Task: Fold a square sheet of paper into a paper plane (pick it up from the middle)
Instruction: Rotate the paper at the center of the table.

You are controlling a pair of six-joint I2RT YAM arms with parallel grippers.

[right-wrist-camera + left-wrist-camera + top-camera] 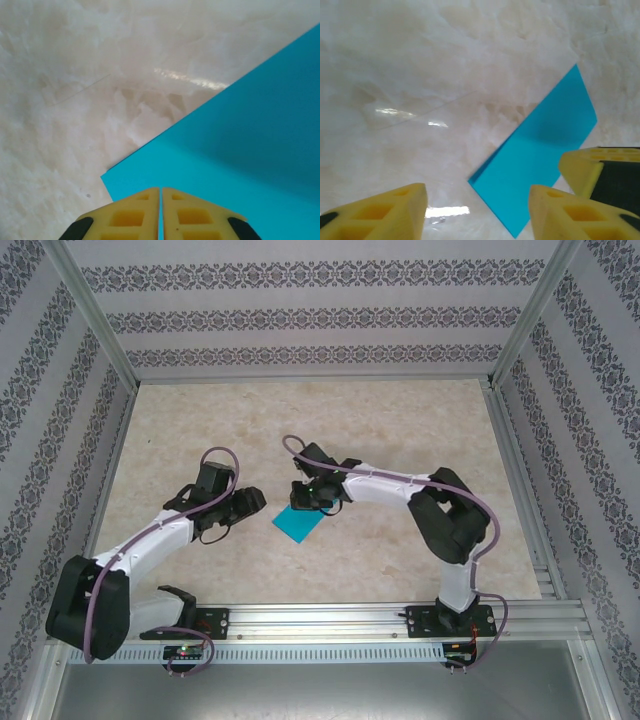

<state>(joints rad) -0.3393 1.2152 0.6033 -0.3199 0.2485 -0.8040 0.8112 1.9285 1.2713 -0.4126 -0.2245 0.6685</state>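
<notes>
Top camera looks down; close wrist cameras share the paper [540, 150].

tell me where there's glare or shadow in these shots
left wrist: white glare streaks on the tabletop, a dim shadow patch on the teal paper; right wrist: one glare streak just above the paper, soft shadow across it; top external: even light, no hard glare

The pale marbled worktop [330, 420] carries a teal sheet of paper [297, 524], flat near its middle, slightly toward the near edge.
</notes>
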